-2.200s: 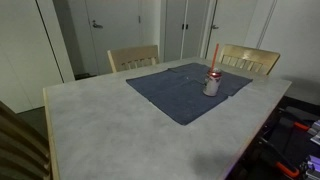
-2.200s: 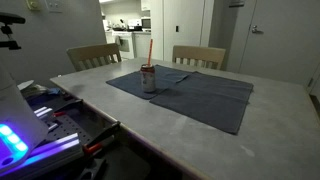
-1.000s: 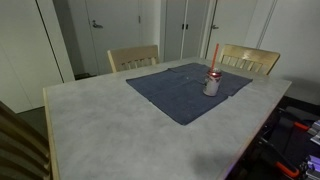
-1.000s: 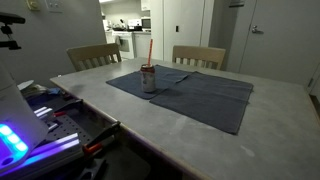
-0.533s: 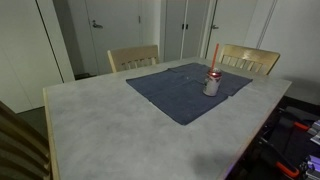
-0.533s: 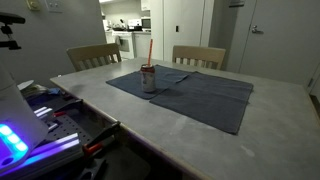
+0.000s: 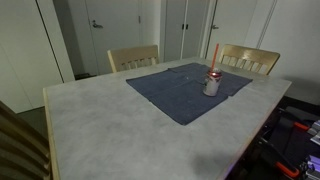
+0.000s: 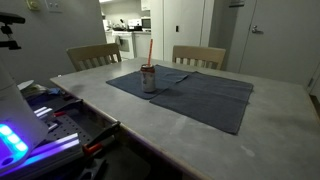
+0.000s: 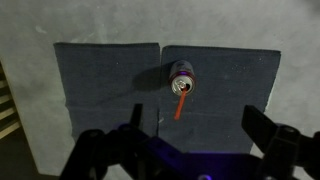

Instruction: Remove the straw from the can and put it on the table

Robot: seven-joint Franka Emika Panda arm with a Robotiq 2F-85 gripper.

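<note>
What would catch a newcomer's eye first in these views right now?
The thin red straw stands out most, sticking up out of the small silver-grey can on the dark blue-grey cloth mat, which lies on the light grey marbled table. In the wrist view, the gripper hangs above them, open, touching neither.

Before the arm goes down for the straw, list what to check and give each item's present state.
1. Thin red straw stands in the small silver-grey drink can: ok.
2. Can upright on the dark blue-grey cloth mat: ok.
3. Gripper open with nothing between its jaws, seen in the wrist view: ok.
4. Gripper lined up sideways with the can, which lies about midway between the jaws: ok.
5. Gripper's height above the straw's tip: cannot tell.
6. Bare light grey marbled table showing beside the mat, where the straw could go: ok.
</note>
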